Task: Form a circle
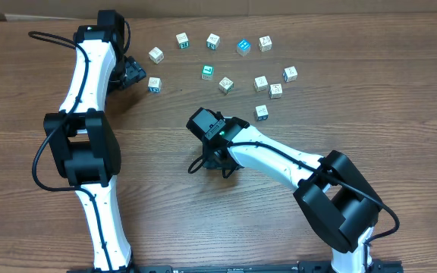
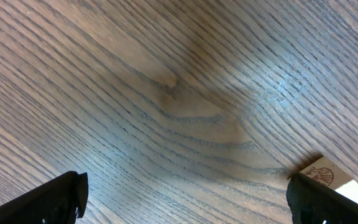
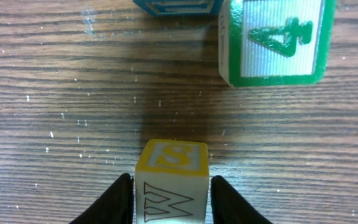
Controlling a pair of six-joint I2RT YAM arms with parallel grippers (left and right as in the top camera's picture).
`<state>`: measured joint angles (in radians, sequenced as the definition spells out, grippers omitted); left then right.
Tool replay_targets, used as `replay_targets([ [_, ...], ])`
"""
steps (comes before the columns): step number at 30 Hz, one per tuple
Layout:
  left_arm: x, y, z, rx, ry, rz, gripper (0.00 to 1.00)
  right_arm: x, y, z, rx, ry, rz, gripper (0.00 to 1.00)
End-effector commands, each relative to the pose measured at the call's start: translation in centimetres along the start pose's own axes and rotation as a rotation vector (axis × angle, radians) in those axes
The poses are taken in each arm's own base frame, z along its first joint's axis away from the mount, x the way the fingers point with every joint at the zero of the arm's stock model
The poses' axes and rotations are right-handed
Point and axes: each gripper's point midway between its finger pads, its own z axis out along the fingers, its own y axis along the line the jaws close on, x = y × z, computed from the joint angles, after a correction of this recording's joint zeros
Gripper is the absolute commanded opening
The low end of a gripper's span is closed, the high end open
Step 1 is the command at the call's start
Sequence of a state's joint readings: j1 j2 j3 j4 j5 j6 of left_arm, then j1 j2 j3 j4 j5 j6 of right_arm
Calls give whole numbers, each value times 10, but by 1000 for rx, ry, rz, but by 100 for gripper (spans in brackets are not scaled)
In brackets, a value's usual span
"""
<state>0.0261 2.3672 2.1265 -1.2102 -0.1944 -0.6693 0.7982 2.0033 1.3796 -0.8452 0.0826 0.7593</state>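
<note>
Right jaws flanked the yellow S cube (image 3: 170,155) on the surface (image 3: 73,93), gripping or just off it I could not tell, the green-edged cube (image 3: 272,40) ahead to its right, the unfinished circle (image 1: 226,85) beyond, my left jaws gaping wide, farther off.

Scattered cubes (image 1: 226,85) obstruct the far centre of the table (image 1: 173,220); near centre passable; a green-edged cube (image 3: 272,40) stands just ahead of the right gripper (image 3: 171,186).

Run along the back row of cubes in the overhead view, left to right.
leftmost pale cube → second pale cube → third pale cube → blue cube → rightmost pale cube
</note>
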Motion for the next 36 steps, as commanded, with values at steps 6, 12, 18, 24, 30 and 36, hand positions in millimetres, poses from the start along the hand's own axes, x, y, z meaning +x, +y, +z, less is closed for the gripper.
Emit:
replay_targets([
  [6,-2,-3,-16,25,-23,20,100,2,-4,4,13,4,1,32],
  [12,-2,-3,-16,25,-23,20,100,2,-4,4,13,3,0,27],
  [18,-2,-3,-16,25,-23,20,100,1,-4,4,11,0,-2,27],
  [24,-2,-3,-16,25,-23,20,99,1,-4,4,11,0,-2,27],
  [30,-2,-3,-16,25,-23,20,100,1,-4,4,13,-2,-3,27],
  [36,-2,-3,-16,25,-23,20,100,1,-4,4,13,-1,-3,35],
])
